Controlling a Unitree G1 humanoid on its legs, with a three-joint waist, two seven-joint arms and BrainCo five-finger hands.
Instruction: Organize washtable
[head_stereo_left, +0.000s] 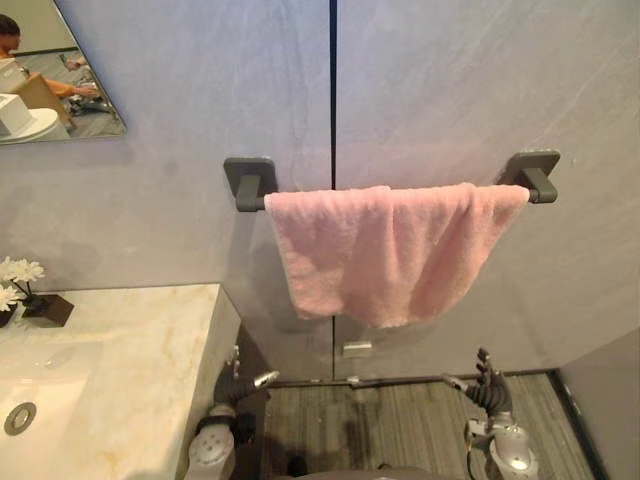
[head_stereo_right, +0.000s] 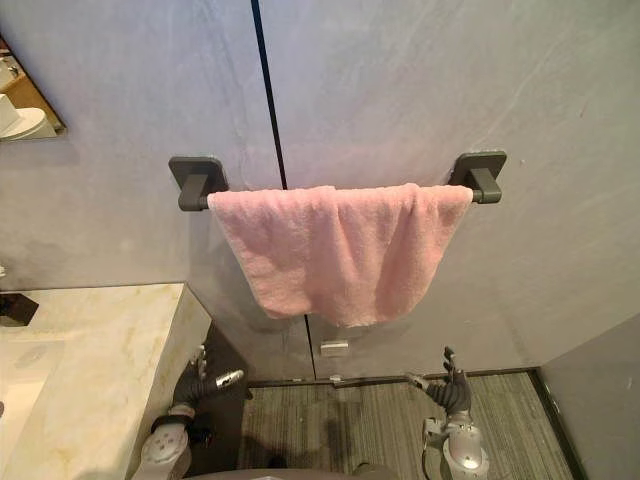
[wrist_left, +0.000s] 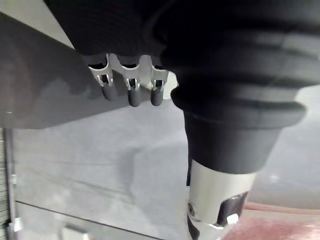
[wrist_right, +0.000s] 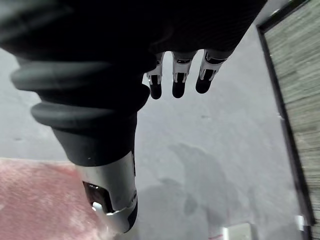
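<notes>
A pink towel (head_stereo_left: 390, 250) hangs draped over a wall rail between two dark grey brackets (head_stereo_left: 250, 182), spread wide with its lower edge uneven. Both hands hang low, well below the towel and apart from it. My left hand (head_stereo_left: 236, 386) sits beside the washtable's end, fingers relaxed and holding nothing. My right hand (head_stereo_left: 488, 388) is raised over the floor, fingers straight and empty. In the wrist views the left hand's fingertips (wrist_left: 132, 95) and the right hand's fingertips (wrist_right: 175, 85) point at the grey wall, with a pink strip of towel (wrist_right: 40, 200) at the edge.
The marble washtable (head_stereo_left: 130, 360) lies at the left with a sink drain (head_stereo_left: 18, 418) and white flowers in a dark holder (head_stereo_left: 30, 290). A mirror (head_stereo_left: 50, 75) at upper left reflects a person. Striped floor (head_stereo_left: 400, 425) runs below the towel.
</notes>
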